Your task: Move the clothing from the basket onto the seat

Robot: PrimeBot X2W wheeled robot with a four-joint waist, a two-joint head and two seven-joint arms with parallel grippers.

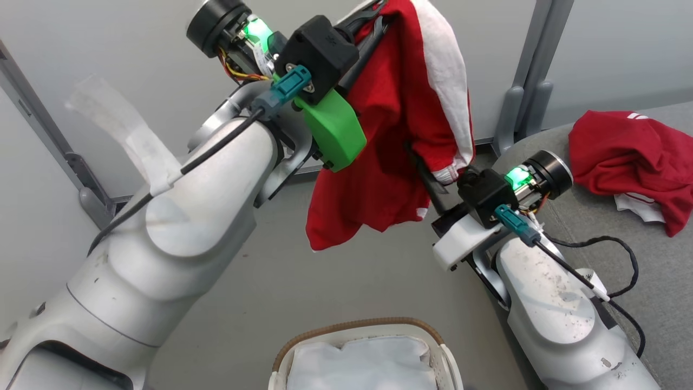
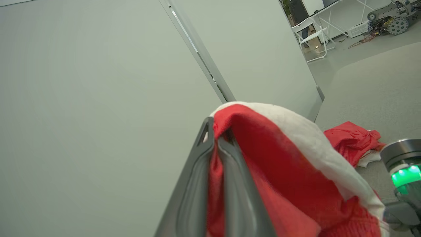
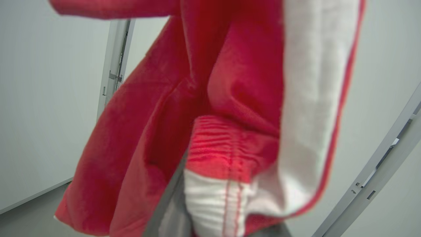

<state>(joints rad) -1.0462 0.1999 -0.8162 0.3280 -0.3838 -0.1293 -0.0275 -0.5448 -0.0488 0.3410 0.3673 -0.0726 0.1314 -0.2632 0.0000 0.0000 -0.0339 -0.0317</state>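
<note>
**A:** Where is the bright red, white-striped jersey garment (image 1: 379,162)?

**B:** It is hanging at 12 o'clock, above the oval cream plastic basket (image 1: 357,326) at 6. The left gripper's (image 2: 215,131) fingers are pinching it; the right gripper's (image 1: 430,181) are buried in cloth, slightly apart.

The left arm (image 1: 178,227) reaches high, forearm angled up to the right. Its left gripper (image 2: 214,131) points upward with both dark fingers pressed together on a fold of the red garment (image 1: 390,141). The right arm (image 1: 552,303) is bent lower on the other side. Its right gripper (image 1: 427,173) points up and leftward, with its fingers buried in the cloth's lower edge, slightly apart.
</note>
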